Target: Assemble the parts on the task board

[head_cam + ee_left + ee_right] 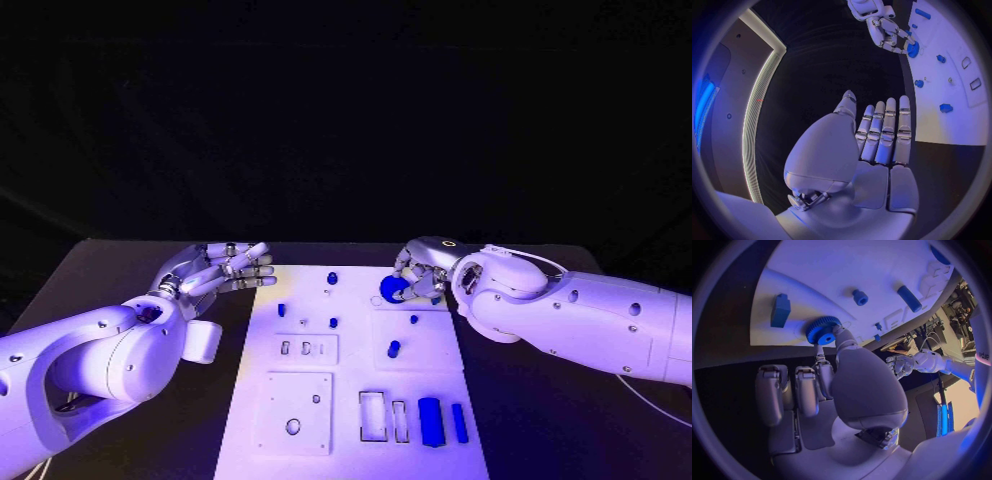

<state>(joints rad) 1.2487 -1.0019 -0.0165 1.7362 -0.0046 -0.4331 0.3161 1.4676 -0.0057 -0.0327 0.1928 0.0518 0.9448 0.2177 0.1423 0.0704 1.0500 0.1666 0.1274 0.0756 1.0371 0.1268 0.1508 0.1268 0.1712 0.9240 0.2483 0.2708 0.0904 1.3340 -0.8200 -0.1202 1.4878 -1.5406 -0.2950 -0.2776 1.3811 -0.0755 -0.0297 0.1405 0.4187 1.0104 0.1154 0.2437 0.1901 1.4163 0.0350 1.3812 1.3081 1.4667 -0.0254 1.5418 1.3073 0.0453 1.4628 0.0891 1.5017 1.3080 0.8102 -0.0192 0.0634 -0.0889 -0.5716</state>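
Note:
The white task board lies in the middle of the black table. My right hand is over its far right corner and pinches a round blue gear between the thumb and a finger. In the right wrist view the gear sits at the board's edge with the fingertips on it. My left hand hovers beside the far left corner, fingers straight and holding nothing. In the left wrist view these fingers lie flat together beside the board, with the gear beyond.
Small blue pegs stand on the board, one at the far edge, one at the left, one mid-board. A blue block and a slim bar lie by the near rectangular slots. Black table surrounds the board.

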